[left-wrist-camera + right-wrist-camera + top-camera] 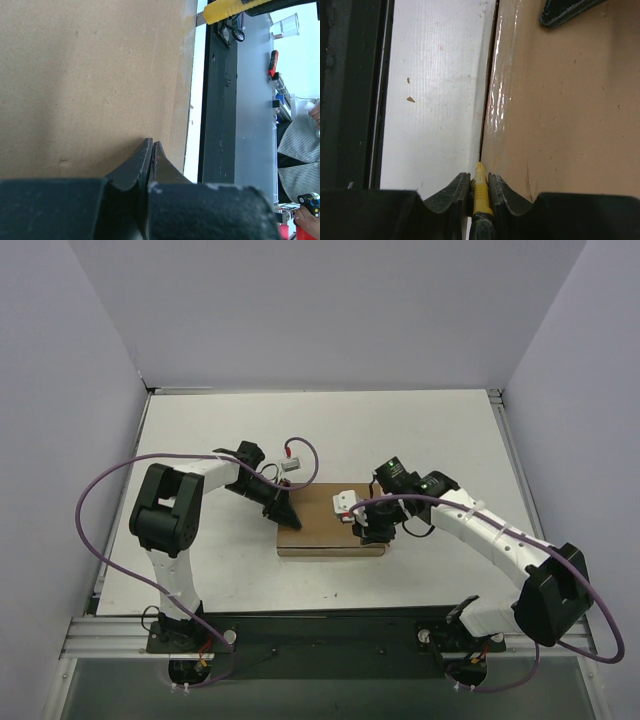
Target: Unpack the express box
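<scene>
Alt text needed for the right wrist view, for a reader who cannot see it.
The right gripper, shut on a yellow-handled tool, holds its tip at the edge of the brown express box, beside a glossy strip along that edge. White table lies left of the box; the black tip of the left gripper shows at top right.

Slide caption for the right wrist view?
Right gripper shut on yellow-handled tool, against the edge of the flat brown cardboard box.

One express box [320, 538], beneath both grippers. Two grippers: left gripper [151, 143], right gripper [479, 175]. One yellow-handled tool [480, 192], between the right gripper's jaws.
</scene>
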Controlling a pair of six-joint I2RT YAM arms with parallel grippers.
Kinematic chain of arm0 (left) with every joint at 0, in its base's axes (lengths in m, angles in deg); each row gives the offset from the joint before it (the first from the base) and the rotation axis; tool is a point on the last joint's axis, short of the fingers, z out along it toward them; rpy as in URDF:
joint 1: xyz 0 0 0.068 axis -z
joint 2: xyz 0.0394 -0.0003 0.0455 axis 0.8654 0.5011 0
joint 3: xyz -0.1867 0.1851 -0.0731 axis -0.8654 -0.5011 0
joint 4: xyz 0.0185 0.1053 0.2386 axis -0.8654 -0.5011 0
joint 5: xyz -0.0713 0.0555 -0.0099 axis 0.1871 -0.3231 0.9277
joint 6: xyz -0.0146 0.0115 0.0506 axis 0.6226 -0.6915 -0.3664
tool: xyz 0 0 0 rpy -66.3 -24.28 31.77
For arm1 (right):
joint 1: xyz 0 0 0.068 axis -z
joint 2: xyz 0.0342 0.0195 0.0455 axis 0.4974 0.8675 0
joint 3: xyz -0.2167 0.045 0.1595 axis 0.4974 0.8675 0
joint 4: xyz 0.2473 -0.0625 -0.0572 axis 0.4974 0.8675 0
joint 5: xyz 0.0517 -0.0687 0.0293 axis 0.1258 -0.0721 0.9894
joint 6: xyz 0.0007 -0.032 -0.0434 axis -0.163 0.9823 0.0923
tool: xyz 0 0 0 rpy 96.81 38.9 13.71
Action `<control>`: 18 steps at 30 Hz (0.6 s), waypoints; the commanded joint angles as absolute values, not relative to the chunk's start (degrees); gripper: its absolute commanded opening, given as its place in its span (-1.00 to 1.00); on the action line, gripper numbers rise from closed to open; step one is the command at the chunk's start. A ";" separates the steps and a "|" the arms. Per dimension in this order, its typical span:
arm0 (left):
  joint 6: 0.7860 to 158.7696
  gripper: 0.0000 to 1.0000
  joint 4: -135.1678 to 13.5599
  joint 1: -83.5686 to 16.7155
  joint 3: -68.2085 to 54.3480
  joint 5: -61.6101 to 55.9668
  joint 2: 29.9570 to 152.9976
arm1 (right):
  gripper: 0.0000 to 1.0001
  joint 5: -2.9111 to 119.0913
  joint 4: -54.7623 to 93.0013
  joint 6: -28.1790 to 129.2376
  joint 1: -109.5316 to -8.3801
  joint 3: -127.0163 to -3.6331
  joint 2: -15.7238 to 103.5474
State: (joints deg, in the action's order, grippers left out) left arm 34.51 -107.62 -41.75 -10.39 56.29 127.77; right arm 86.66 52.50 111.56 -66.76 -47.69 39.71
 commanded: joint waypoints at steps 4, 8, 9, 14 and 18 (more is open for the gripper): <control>29.09 -1.00 -109.66 -42.26 -10.19 46.40 130.85 | -1.00 86.66 58.16 113.41 -65.16 -46.29 36.92; 28.56 -1.00 -110.37 -42.26 -9.49 46.05 131.73 | -1.00 86.48 59.39 114.38 -64.11 -46.38 36.14; 28.47 -1.00 -110.46 -42.17 -9.32 46.05 131.91 | -1.00 86.57 59.65 114.73 -63.85 -46.38 36.04; 27.77 -1.00 -110.90 -42.26 -8.53 45.34 132.61 | -1.00 86.40 61.41 116.32 -62.35 -44.98 34.55; 27.77 -1.00 -110.90 -42.26 -8.35 45.08 133.05 | -1.00 86.31 62.03 117.11 -61.12 -43.75 33.67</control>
